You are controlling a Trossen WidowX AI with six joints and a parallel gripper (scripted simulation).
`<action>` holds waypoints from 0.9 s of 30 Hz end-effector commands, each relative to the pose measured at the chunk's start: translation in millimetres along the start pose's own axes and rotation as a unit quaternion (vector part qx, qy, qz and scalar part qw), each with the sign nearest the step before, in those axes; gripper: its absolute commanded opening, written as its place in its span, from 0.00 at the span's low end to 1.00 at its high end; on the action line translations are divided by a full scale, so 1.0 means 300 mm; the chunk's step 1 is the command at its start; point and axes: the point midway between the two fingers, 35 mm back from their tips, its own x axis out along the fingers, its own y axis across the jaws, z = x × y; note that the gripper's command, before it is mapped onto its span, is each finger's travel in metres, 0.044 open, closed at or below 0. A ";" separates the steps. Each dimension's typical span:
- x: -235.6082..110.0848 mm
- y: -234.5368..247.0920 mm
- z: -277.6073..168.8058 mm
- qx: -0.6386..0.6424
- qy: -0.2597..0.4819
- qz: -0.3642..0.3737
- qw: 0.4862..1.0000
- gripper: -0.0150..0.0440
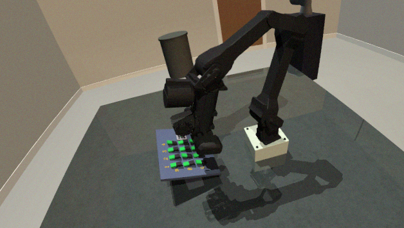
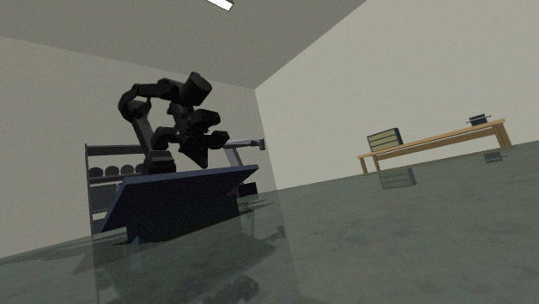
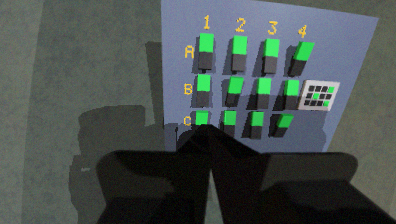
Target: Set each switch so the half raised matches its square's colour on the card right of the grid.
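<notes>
— What sits nearest the wrist camera?

— The gripper (image 3: 212, 131), its two fingers pressed together with nothing between them. The tip hangs at the near edge of the blue panel (image 3: 340, 55), by the row C switch under number 1 (image 3: 202, 118).

— And beyond that?

— Three rows of switches marked A, B, C, columns 1 to 4. The switch in row A under 4 (image 3: 301, 57) and the one in row C under 4 (image 3: 283, 124) lean differently from their neighbours.

— Where is the card?

— The small card (image 3: 319, 95) lies on the panel just beside the row B switch under 4 (image 3: 290, 93), showing green and dark squares.

— Farther off?

— In the top view the arm's white base (image 1: 269, 149) stands on the dark floor, apart from the panel.
</notes>
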 end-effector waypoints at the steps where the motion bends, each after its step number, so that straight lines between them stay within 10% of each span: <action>1: 0.070 -0.002 -0.027 0.001 0.020 -0.003 1.000 0.25; 27: 0.151 -0.002 -0.028 0.001 0.020 -0.003 1.000 0.25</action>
